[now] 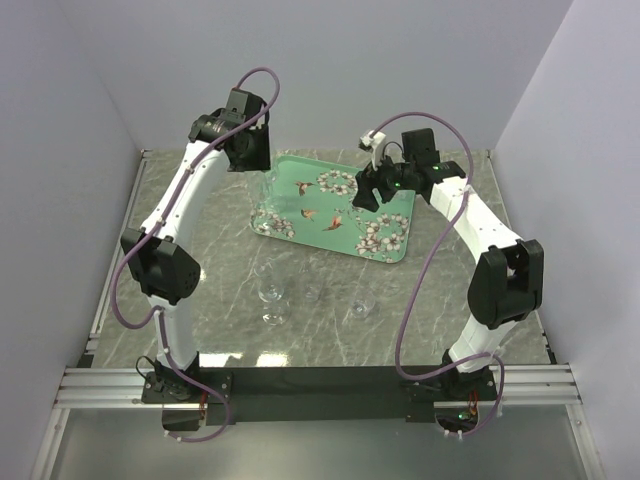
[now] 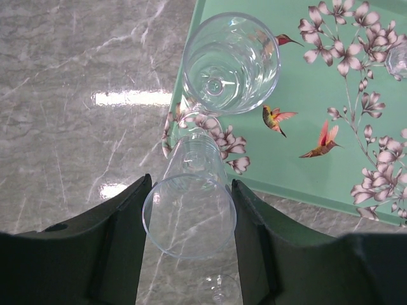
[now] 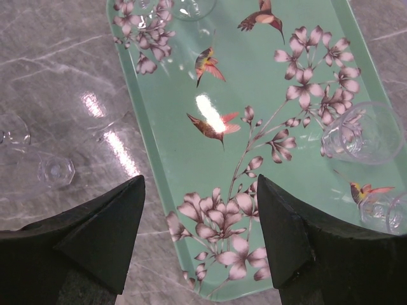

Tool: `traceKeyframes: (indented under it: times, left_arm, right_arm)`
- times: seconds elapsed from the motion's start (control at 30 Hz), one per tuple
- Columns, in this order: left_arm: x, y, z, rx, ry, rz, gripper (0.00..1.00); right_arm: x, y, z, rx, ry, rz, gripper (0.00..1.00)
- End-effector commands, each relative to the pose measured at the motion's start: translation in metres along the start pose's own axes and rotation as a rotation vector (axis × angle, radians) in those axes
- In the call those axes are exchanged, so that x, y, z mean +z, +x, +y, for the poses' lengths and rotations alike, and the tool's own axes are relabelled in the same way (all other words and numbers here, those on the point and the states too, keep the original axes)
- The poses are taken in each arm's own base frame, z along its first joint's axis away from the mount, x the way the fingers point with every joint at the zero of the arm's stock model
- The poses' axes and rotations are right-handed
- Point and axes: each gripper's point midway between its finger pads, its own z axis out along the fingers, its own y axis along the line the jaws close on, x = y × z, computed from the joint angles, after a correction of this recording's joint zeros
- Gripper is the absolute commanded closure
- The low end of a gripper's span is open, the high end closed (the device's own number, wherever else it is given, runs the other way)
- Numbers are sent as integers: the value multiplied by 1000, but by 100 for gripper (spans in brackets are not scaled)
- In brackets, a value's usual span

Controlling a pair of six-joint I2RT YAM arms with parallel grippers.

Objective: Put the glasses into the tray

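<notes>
The mint-green tray (image 1: 335, 225) lies at the table's middle back. My left gripper (image 1: 254, 168) hangs over the tray's left edge (image 2: 191, 105), shut on a clear glass (image 2: 189, 216) whose rim sits between the fingers. Another glass (image 2: 230, 63) stands on the tray just beyond it. My right gripper (image 1: 368, 190) is open and empty above the tray (image 3: 254, 95), over a corner printed with blossoms. Two glasses (image 3: 362, 133) stand on the tray to its right. Several glasses (image 1: 271, 294) stand on the marble in front of the tray.
Clear glasses (image 3: 54, 170) lie or stand on the marble left of the tray in the right wrist view. A stemmed glass (image 2: 219, 289) shows below the held one. Grey walls close off the back and both sides.
</notes>
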Motion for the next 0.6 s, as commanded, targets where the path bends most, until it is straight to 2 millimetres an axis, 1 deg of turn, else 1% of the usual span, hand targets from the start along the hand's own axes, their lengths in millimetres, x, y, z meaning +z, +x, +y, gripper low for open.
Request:
traceKeyframes:
  times: [0.0,0.23,0.57]
  left_arm:
    - [-15,-24,-7,-5,47,-82,59]
    - [-10,-14,-7,6,51,-50,58]
    - [2,-9,-9,11,53,-25,58]
  right_arm:
    - [-15,-17,3,-23,8,-58,22]
    - [-15,-17,2,-18,8,-60,22]
    - [-16,-15,1,-18,12,-62,21]
